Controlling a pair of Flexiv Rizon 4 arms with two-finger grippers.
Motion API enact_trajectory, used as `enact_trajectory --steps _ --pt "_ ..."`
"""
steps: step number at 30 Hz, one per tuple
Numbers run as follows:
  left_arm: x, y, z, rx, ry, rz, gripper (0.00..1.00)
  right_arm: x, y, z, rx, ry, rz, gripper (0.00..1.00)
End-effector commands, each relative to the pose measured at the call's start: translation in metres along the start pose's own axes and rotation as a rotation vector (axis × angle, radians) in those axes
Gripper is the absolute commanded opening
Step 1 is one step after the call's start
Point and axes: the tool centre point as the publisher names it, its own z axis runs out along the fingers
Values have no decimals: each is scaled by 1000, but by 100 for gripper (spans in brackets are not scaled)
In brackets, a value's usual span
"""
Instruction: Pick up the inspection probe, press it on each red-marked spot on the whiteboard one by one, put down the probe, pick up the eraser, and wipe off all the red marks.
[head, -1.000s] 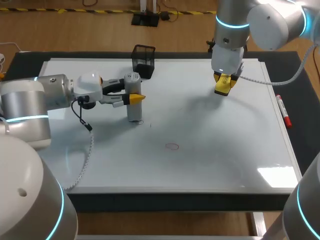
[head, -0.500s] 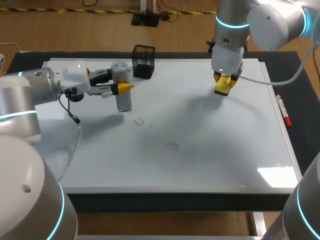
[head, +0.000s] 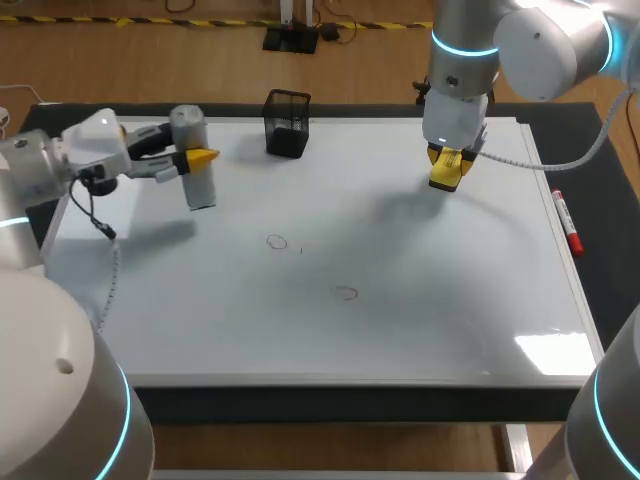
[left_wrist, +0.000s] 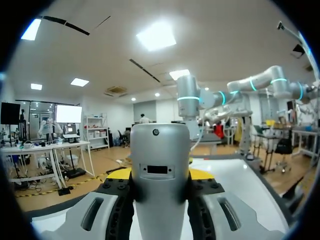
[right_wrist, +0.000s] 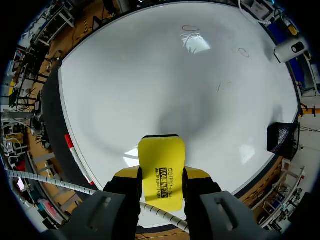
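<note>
My left gripper (head: 197, 160) is shut on the grey inspection probe (head: 194, 158), holding it upright above the whiteboard's (head: 450, 300) far left part. In the left wrist view the probe (left_wrist: 160, 175) fills the gap between the fingers. Two red circle marks (head: 277, 241) (head: 345, 292) sit near the board's middle. My right gripper (head: 447, 170) hangs over the far right part, shut on the yellow eraser (head: 445, 172). The right wrist view shows the eraser (right_wrist: 161, 165) clamped between the fingers, with the red marks (right_wrist: 190, 28) (right_wrist: 243, 51) far ahead.
A black mesh pen holder (head: 288, 122) stands at the board's far edge, just right of the probe. A red marker (head: 567, 222) lies off the board's right edge. A small dark tick (head: 301, 250) sits beside the left red mark.
My left arm has lifted the probe off the left red mark and carried it left and toward the far edge. The right arm with the eraser has stayed still.
</note>
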Motion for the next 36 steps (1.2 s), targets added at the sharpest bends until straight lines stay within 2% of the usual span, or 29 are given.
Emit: enact_trajectory --steps 1,8,14,36 --pt "-4 -7 -25 1 -37 1 0 0 -1 -1 2 3 -1 0" --pt "-20 -7 -54 13 -104 -10 0 0 -1 -1 2 3 -1 0" --pt "-21 -6 -64 13 -123 -12 0 0 -1 -1 2 3 -1 0" --pt "-21 -6 -65 11 -128 -12 0 -1 2 0 3 10 -3 0"
